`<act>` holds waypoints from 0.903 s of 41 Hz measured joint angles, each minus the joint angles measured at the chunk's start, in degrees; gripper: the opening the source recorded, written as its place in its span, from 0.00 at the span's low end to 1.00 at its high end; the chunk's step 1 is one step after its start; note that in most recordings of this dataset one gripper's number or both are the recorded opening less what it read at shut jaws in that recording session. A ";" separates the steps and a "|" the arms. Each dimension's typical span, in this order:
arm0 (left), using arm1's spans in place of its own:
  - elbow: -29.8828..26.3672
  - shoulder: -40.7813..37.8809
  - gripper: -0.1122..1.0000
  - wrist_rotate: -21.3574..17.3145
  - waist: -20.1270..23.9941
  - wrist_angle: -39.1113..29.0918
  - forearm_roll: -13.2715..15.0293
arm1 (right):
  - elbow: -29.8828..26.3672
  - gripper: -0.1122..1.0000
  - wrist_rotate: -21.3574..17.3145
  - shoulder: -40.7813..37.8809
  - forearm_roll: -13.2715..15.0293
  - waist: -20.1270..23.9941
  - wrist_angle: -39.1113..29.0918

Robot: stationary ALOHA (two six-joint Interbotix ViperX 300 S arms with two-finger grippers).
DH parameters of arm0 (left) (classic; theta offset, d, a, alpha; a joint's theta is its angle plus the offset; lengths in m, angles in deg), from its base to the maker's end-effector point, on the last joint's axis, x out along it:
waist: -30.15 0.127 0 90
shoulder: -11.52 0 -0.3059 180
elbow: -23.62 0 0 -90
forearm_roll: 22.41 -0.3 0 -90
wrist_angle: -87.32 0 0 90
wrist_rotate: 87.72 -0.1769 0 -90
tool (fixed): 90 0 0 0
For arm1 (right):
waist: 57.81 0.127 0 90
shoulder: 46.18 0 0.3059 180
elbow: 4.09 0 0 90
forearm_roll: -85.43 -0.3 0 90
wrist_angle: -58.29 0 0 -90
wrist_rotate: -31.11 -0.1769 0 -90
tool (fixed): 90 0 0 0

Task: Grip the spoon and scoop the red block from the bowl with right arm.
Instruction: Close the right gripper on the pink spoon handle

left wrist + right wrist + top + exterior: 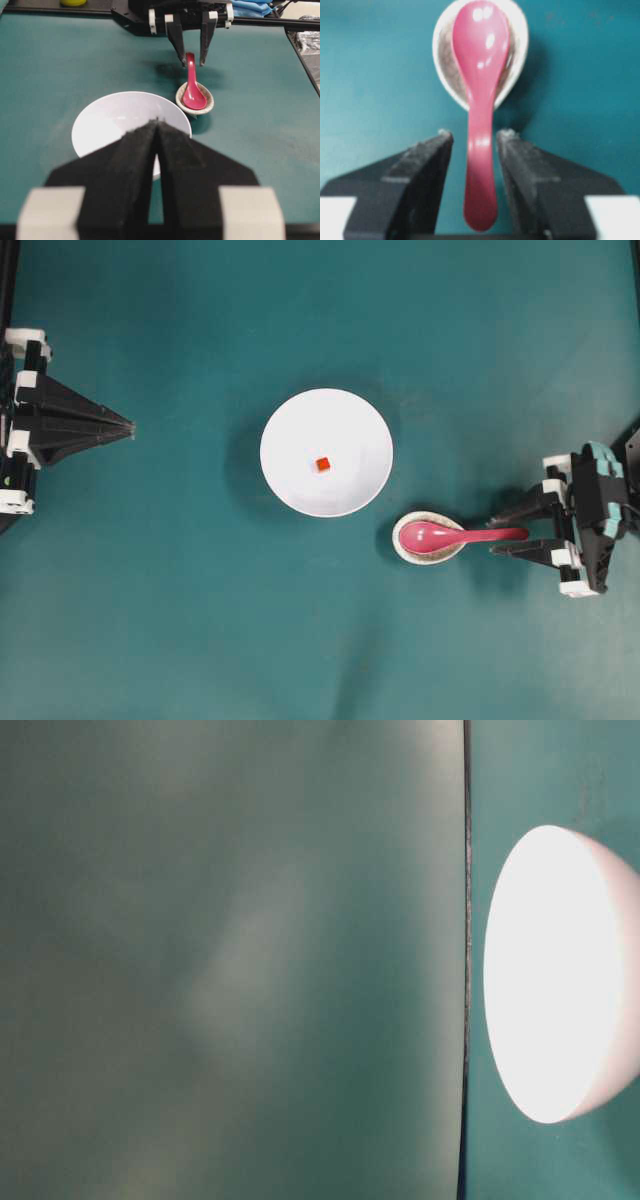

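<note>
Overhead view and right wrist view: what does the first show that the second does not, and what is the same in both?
Only the overhead view shows the white bowl with the red block in it, and the left gripper, shut, far to the left. Only the right wrist view shows up close that the spoon handle lies in the gap with space on both sides. Both show the pink spoon, its scoop resting in the small speckled dish, and the open right gripper straddling the handle.

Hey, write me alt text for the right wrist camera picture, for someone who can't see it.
A glossy pink spoon lies with its handle between the open fingers of the right gripper, neither finger visibly touching it. Its scoop rests in a small speckled beige dish on a teal table.
</note>
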 measured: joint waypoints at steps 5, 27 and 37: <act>0.00 0.00 0.10 0.70 -0.09 -0.35 0.00 | 1.32 0.53 0.00 0.00 -0.09 0.00 2.55; 0.00 0.00 0.10 0.70 0.26 -0.62 0.00 | 1.41 0.53 0.09 -2.72 0.00 3.43 5.54; 0.00 0.00 0.10 0.79 0.79 -0.62 0.00 | 1.23 0.53 0.18 -5.98 -0.97 3.43 8.26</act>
